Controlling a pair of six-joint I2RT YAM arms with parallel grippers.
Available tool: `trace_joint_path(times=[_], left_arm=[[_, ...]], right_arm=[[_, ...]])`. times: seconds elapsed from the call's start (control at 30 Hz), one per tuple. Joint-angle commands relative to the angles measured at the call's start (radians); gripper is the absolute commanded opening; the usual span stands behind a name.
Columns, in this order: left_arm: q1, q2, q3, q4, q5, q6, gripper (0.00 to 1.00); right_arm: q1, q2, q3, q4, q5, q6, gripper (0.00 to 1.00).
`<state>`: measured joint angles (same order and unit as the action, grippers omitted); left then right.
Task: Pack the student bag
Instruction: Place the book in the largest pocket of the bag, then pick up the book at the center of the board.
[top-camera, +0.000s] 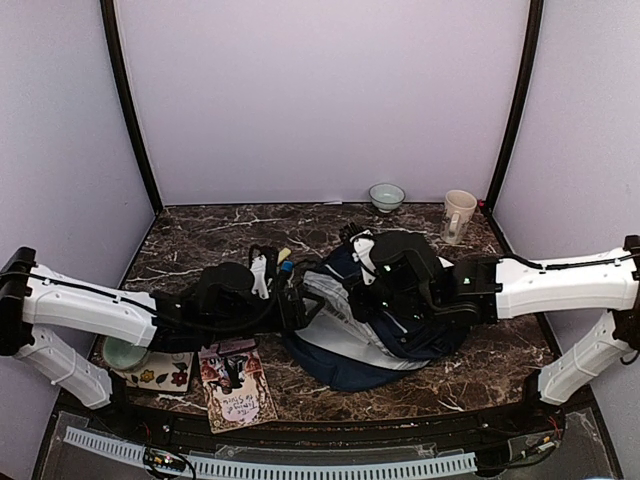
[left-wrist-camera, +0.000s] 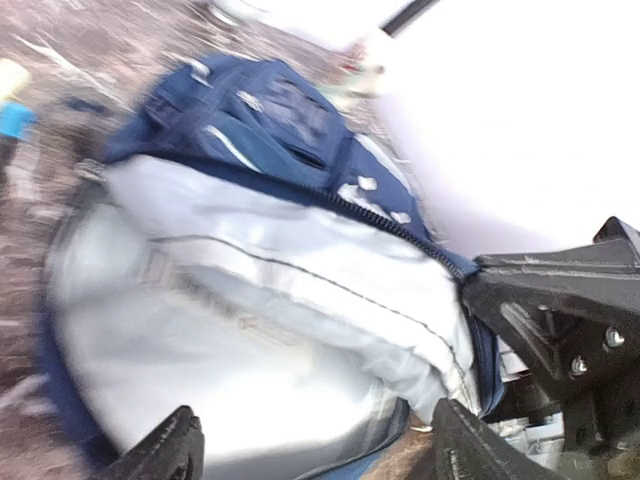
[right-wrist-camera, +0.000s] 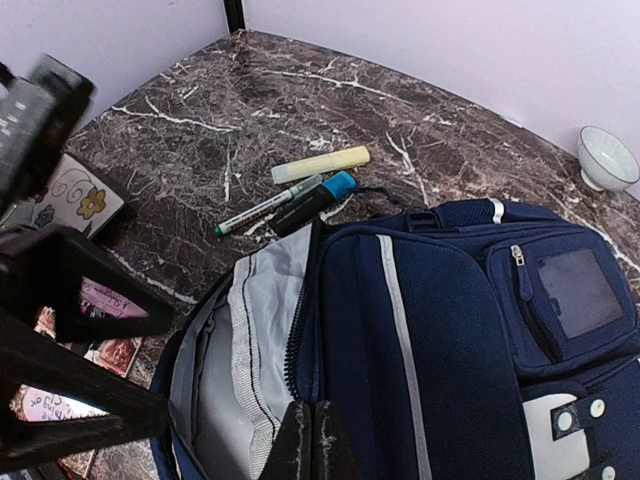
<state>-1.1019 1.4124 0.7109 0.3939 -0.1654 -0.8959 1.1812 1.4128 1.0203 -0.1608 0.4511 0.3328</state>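
Observation:
The student bag, navy with white stripes, lies in the middle of the table with its main compartment unzipped and the grey lining showing. My right gripper is shut, its fingertips pinched on the zipper edge of the bag's front flap. My left gripper is open just in front of the bag's mouth. Its two fingertips stand wide apart over the grey lining with nothing between them. The left wrist view is blurred.
A yellow highlighter, a blue-capped marker and a green-tipped pen lie just left of the bag. A bowl and a mug stand at the back. A pink booklet and a floral item with a green bowl lie front left.

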Motion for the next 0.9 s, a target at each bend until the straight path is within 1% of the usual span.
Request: trace_joint_path(times=[0.0, 0.03, 0.1, 0.17, 0.23, 0.27, 0.3, 0.37, 0.43, 0.5, 0.57, 0.7, 0.87], left_arm=[[-0.078, -0.124, 0.028, -0.460, -0.320, 0.099, 0.84], [-0.087, -0.144, 0.047, -0.529, -0.349, 0.107, 0.85], [-0.101, -0.183, 0.066, -0.641, -0.392, 0.103, 0.88], [-0.104, -0.218, 0.049, -0.700, -0.414, 0.089, 0.88], [-0.103, -0.247, 0.021, -0.749, -0.409, 0.058, 0.88], [-0.105, -0.254, 0.011, -0.803, -0.399, 0.031, 0.88], [-0.108, -0.258, 0.006, -0.841, -0.386, 0.005, 0.88], [-0.123, -0.262, 0.002, -0.935, -0.377, -0.059, 0.88], [-0.146, -0.275, -0.006, -1.022, -0.384, -0.129, 0.86], [-0.169, -0.295, -0.015, -1.097, -0.374, -0.209, 0.86], [-0.188, -0.323, -0.037, -1.136, -0.352, -0.255, 0.86], [-0.197, -0.394, -0.109, -1.147, -0.290, -0.323, 0.85], [-0.196, -0.508, -0.238, -1.086, -0.230, -0.357, 0.85]], right_arm=[[0.005, 0.026, -0.041, 0.076, -0.020, 0.040, 0.00], [0.006, 0.029, -0.049, 0.085, -0.042, 0.041, 0.00], [0.006, 0.037, -0.052, 0.093, -0.087, 0.043, 0.06], [0.008, 0.046, -0.041, 0.090, -0.136, 0.040, 0.19], [0.013, 0.058, -0.029, 0.091, -0.178, 0.029, 0.35], [0.015, 0.068, -0.018, 0.092, -0.196, 0.022, 0.44], [0.017, 0.081, 0.000, 0.091, -0.214, 0.015, 0.50], [0.026, 0.117, 0.050, 0.077, -0.235, 0.002, 0.57], [0.046, 0.158, 0.108, 0.062, -0.244, -0.015, 0.61], [0.063, 0.214, 0.164, 0.065, -0.270, -0.023, 0.62], [0.071, 0.261, 0.194, 0.099, -0.317, -0.016, 0.62], [0.075, 0.349, 0.211, 0.184, -0.386, 0.028, 0.62], [0.078, 0.458, 0.224, 0.260, -0.439, 0.098, 0.62]])
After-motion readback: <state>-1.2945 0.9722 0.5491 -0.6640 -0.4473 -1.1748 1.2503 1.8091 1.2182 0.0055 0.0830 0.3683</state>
